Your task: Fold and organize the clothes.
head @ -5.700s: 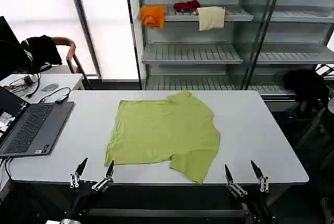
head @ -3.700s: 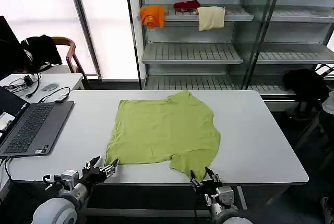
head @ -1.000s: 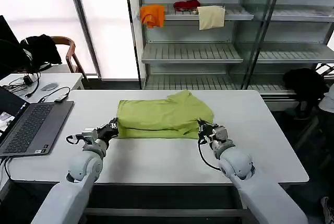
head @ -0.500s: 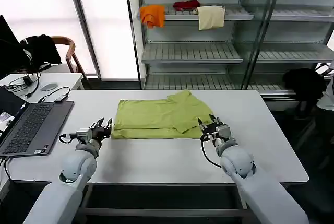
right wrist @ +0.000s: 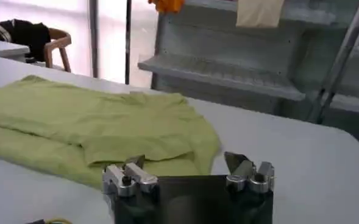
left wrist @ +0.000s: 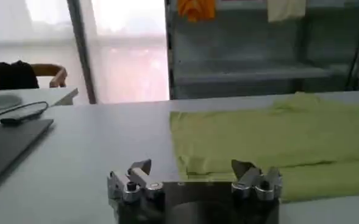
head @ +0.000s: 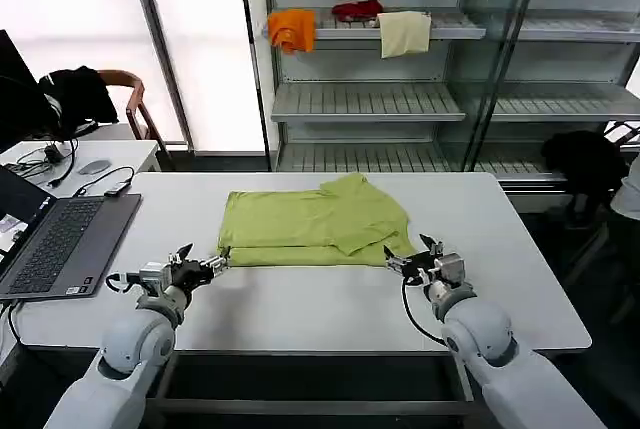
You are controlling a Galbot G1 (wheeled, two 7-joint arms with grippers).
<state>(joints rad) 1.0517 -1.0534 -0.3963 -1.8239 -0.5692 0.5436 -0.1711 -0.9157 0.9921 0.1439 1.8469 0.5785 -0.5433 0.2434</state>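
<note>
Lime yellow-green T-shirt (head: 313,228) lies folded in half on the white table (head: 300,304), a wide flat band of soft, matte, lightly wrinkled fabric, centred and toward 12 o'clock of the tabletop; a short sleeve flap lies folded over its right end, and the near edge shows two stacked layers. Left gripper (head: 200,267) rests low over the table at 8 o'clock of the shirt, just off its near-left corner, metal fingers spread, holding nothing. Right gripper (head: 422,263) sits at 4 o'clock of the shirt, just beside the near-right corner, fingers parted and empty too. In the left wrist view the shirt (left wrist: 270,146) lies just past the spread fingertips (left wrist: 141,167); in the right wrist view the shirt (right wrist: 100,131) lies ahead of the released fingers (right wrist: 235,162). Grey laptop (head: 55,244) lies open at the table's 9 o'clock edge. Behind, a slatted metal shelf unit (head: 365,101) carries an orange cloth (head: 291,31), a red cloth (head: 357,11) and a cream cloth (head: 404,33).
</note>
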